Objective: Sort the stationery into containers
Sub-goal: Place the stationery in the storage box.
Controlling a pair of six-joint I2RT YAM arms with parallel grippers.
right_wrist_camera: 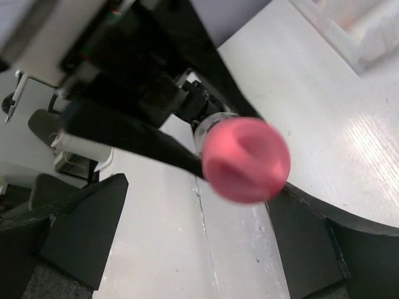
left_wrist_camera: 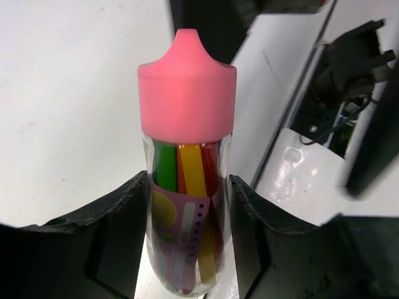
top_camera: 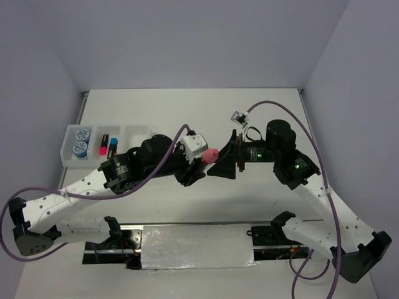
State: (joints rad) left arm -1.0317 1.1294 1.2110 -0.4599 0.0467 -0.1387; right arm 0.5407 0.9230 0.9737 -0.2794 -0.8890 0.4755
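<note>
The pink-capped tube [left_wrist_camera: 186, 187] is up in the air over the middle of the table [top_camera: 262, 205], well right of the tray [top_camera: 67, 157]. It is clamped by its clear body between the two fingers of the left gripper [top_camera: 201, 163], cap end pointing at the other arm. The right gripper [top_camera: 225, 157] stands just beyond that cap with its jaws spread wide, one on either side and neither touching it, so the tube's weight is on the left arm alone.

Over in the tray, the two tape rolls [top_camera: 80, 141] sit together in the leftmost compartment. A pink-tipped marker [top_camera: 103, 145] and a blue-tipped marker [top_camera: 113, 147] lie side by side in the middle one. The right-hand compartment looks bare to me, though its cloudy wall makes that hard to swear to.

So I'd call the job mostly done. What is left is carrying the tube across to the tray and setting it down, most likely in that last compartment.
</note>
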